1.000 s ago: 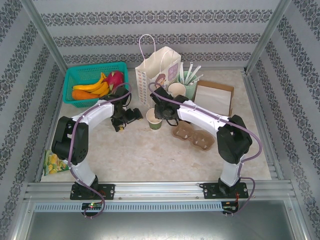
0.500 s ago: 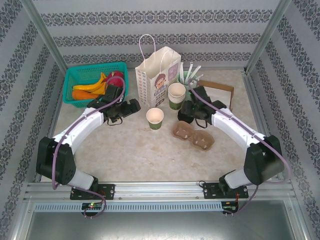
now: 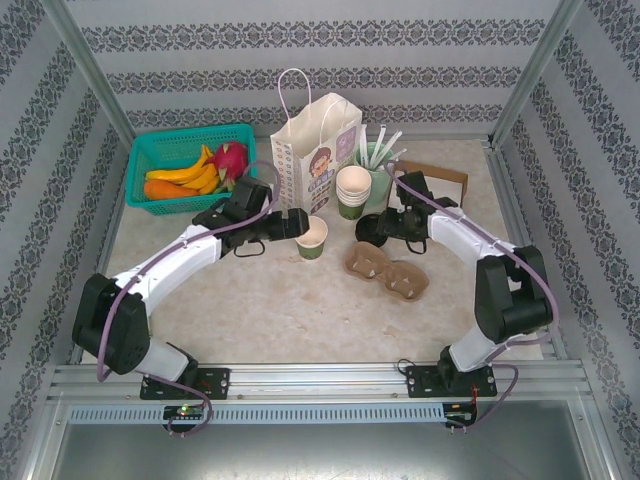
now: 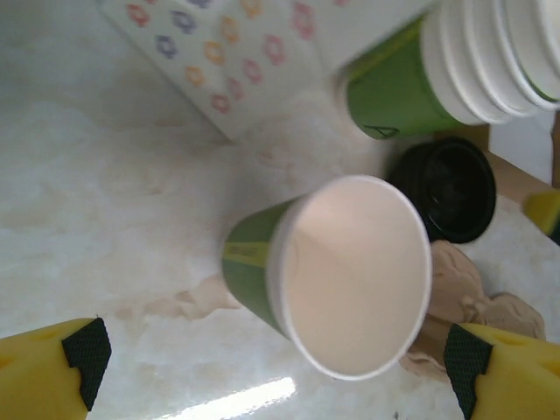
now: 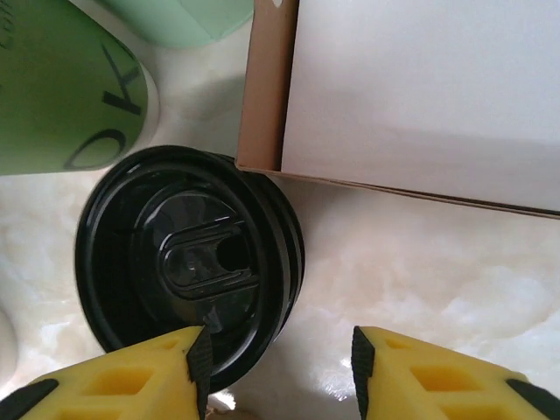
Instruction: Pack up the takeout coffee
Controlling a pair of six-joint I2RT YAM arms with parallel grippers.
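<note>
Takeout coffee [image 3: 311, 238] stands upright just in front of the paper bag [image 3: 317, 150]. It is a green cup with its mouth bare. We see a pale, empty-looking inside and no lid on it. The black lid [image 5: 188, 262] lies in front of the bag and to its right, apart from the cup.

Left gripper [image 4: 276, 354]: fingers spread wide, holding nothing, the cup ahead between them and untouched.
Right gripper [image 5: 278, 363]: fingers part open, straddling the lid's near rim, one over the lid and the other over bare table. We see no grip yet.

Risks, as we judge them:
- The cup is light paper. A hard squeeze could dent it, and an off-centre touch could tip it.
- The lid shows several nested rims, so we may lift more than one.
- The lid appears to touch the corner of the brown box [image 5: 420, 87] right of the bag. It also sits near the stack of cups [image 3: 353, 190] just beside the bag. A finger could snag either.
- Both arms work in front of the bag and could clash.
- The bag is tall and thin-walled, so a nudge may topple it.

Also noted: tumbler of straws [image 3: 378, 155] right of the bag, pulp carrier [image 3: 387, 268] in front of it past the cup, fruit basket [image 3: 135, 165] to its left
</note>
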